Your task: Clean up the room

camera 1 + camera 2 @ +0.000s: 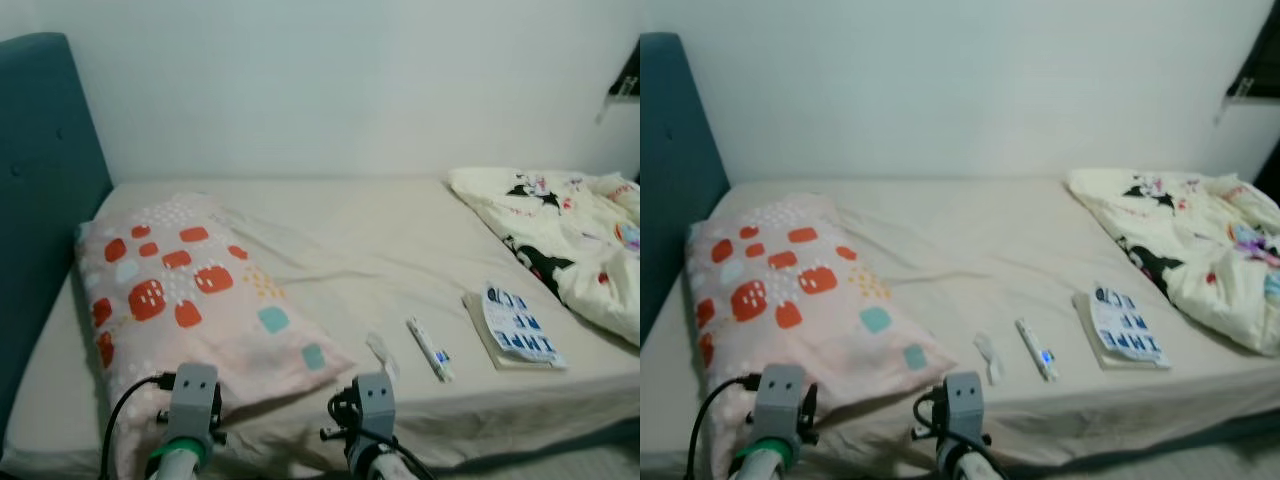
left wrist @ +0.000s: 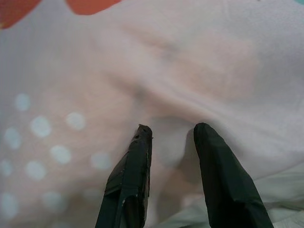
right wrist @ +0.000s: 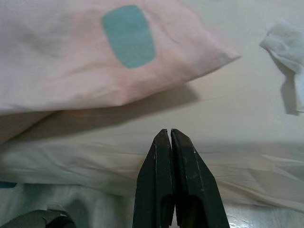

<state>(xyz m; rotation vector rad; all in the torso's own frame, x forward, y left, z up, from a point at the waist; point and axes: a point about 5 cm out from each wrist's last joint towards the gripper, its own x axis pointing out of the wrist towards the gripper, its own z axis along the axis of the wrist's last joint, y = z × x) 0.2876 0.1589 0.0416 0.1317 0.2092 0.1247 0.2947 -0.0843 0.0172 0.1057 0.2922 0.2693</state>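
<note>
Your target for now looks like the pink pillow with red, white and teal patches (image 1: 190,300): it lies askew on the beige-sheeted bed (image 1: 330,225), near the teal padded headboard (image 1: 40,190), its corner hanging toward the bed's front edge. Your left gripper (image 2: 168,137) is right at the pillow fabric, jaws spread, nothing pinched yet. Your right gripper (image 3: 169,135) hangs just off the bed's front edge below the pillow corner, jaws pressed together, empty.

Judgement: cleanup barely started. Still loose on the sheet: crumpled white tissue (image 1: 380,350), slim white tube (image 1: 429,348), blue-and-white printed booklet (image 1: 515,328). Cream cartoon-print blanket (image 1: 570,235) is bunched at the far end, unfolded.
</note>
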